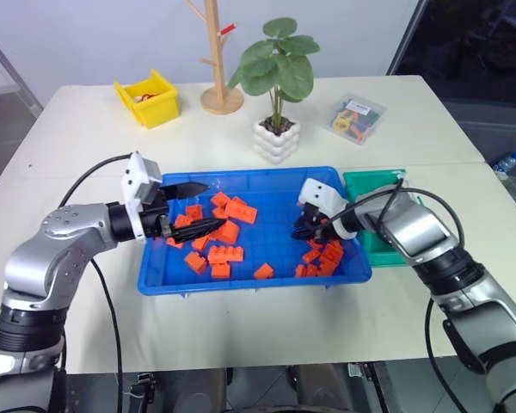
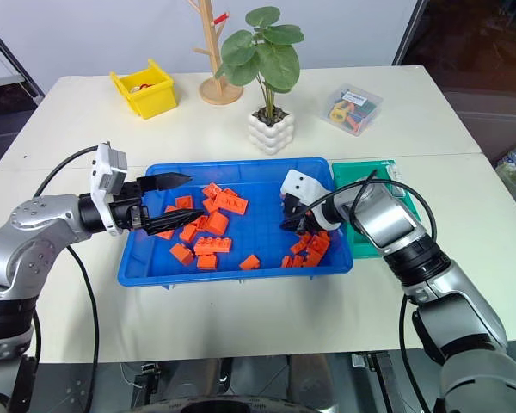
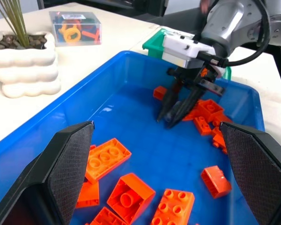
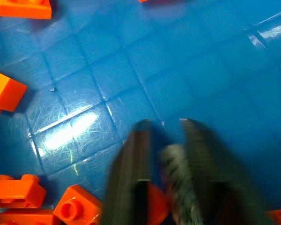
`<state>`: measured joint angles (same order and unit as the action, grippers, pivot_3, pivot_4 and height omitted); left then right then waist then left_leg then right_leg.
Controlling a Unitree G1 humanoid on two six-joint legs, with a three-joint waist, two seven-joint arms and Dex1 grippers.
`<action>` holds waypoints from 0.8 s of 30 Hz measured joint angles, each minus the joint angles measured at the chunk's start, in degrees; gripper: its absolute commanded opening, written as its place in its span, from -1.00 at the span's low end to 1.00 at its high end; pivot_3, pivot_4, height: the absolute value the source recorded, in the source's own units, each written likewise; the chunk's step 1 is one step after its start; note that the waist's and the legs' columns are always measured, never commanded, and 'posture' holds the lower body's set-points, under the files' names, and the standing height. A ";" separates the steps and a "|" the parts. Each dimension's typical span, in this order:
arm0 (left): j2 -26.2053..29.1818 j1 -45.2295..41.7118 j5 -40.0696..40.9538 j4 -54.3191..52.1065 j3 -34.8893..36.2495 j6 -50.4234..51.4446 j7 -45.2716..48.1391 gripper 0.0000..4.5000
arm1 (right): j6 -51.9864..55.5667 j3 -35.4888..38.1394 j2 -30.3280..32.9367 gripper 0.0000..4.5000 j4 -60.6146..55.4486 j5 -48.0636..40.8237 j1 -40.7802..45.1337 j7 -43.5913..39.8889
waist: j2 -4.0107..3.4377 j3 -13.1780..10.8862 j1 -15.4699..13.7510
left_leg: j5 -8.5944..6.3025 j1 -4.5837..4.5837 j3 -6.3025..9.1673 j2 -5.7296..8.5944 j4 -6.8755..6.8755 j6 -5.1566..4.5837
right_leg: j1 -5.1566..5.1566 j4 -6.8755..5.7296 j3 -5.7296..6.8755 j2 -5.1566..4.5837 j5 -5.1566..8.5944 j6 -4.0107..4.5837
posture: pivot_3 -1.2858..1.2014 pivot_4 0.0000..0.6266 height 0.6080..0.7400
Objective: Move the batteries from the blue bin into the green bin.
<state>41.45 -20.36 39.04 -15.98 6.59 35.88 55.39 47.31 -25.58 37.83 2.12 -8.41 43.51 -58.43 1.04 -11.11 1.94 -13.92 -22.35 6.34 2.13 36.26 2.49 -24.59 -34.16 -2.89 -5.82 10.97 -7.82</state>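
The blue bin (image 1: 241, 282) lies mid-table with orange bricks (image 1: 228, 232) scattered inside. The green bin (image 1: 365, 182) stands against its right end, partly behind my right arm. My right gripper (image 1: 303, 231) points down into the blue bin's right half beside a pile of bricks, close to the floor. In the right wrist view its fingers are closing on a slim whitish-grey battery (image 4: 175, 173), which looks blurred. My left gripper (image 1: 198, 206) hovers level over the bin's left half, open and holding nothing, its fingers (image 3: 70, 159) spread wide above bricks.
A potted plant (image 1: 277, 138) stands just behind the blue bin. Farther back are a yellow bin (image 1: 150, 101), a wooden stand (image 1: 221, 99) and a clear lidded box (image 1: 358, 118). A bottle (image 1: 507, 162) sits past the table's right edge.
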 measured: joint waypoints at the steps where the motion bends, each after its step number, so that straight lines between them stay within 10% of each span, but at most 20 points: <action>1: -0.09 0.02 0.07 -0.01 0.01 -0.05 -0.23 1.00 | -0.03 -0.17 -0.03 -0.99 0.29 0.35 0.05 -0.11 | 0.01 0.00 -0.04 | 0.00 0.00 0.00 0.00 0.00 0.00 | 0.00 0.00 0.00 0.00 0.00 0.00 | 0.03 -0.52 1.00; 8: -0.34 0.05 0.23 -0.01 0.06 -0.23 -0.71 1.00 | -0.24 -0.24 -0.83 -0.99 1.05 0.88 0.38 0.15 | 0.00 0.00 0.06 | 0.00 0.00 0.00 0.00 0.00 0.00 | 0.00 0.00 0.00 0.00 0.00 0.00 | 0.03 -0.52 1.00; 15: -0.42 0.05 0.21 0.00 0.06 -0.29 -0.76 1.00 | -6.53 -0.35 1.80 0.27 2.81 4.96 3.41 0.53 | -0.02 -0.01 0.14 | 0.00 -0.02 0.00 0.01 -0.02 0.00 | -0.02 0.01 0.00 0.00 0.00 0.00 | 0.03 -0.52 1.00; 24: -0.32 0.00 0.09 0.07 0.02 -0.38 -0.33 1.00 | -29.74 -1.26 9.76 0.27 2.84 13.92 6.97 -7.35 | -0.02 -0.01 0.63 | 0.00 0.00 -0.02 -0.01 -0.04 0.00 | -0.04 0.00 0.00 0.00 0.00 -0.01 | 0.03 -0.52 1.00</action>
<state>41.13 -20.36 39.13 -15.90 6.61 35.50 55.06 17.57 -26.83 47.59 4.96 5.51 50.48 -65.78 1.02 -11.13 2.57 -13.92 -22.35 6.32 2.12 36.22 2.50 -24.63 -34.17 -2.88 -5.81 10.98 -7.82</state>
